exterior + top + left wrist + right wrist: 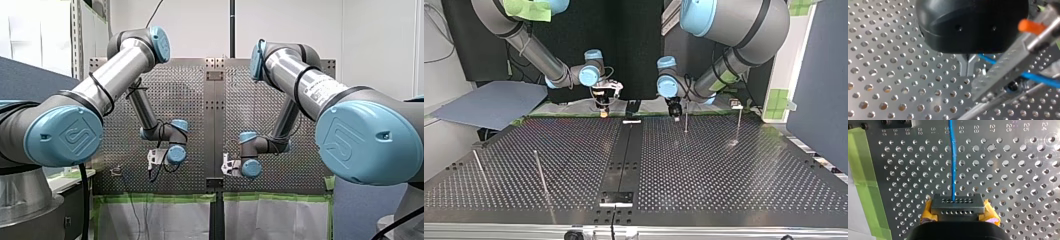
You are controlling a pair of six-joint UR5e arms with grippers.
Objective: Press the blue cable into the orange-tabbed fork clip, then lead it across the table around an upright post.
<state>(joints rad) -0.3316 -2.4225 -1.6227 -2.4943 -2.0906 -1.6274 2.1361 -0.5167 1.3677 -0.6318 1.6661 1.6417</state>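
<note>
1. Closest to me, along the top view's far edge, my right gripper (957, 206) is closed on the cable (952, 165). The blue line runs straight ahead from between its yellow pads (927, 213) over the table (1023, 195).
2. Next along that edge, my left gripper (967, 67) has its metal fingers drawn almost together, with only a slit between them. The cable vanishes right beside them, and I cannot tell whether I pinch it there.
3. Beside those fingers stands the clip (1000, 72) with its orange tab (1031, 26). The cable passes behind the clip's metal and comes out the other side. I cannot tell if it is seated or only lying against it, so I judge pressing to be the step in hand.
4. To do it well, I should hold the cable taut and level between both grippers and line it over the fork's slot. Then I should push straight down close beside the clip, never at an angle, so it neither rides up a prong nor kinks.
5. Farther out, a post (685, 119) stands just ahead of my left gripper, and a second post (739, 125) stands toward the top view's right. Two far posts (541, 172) stand well apart at that view's near left. Enough slack should be left for that run.
</note>
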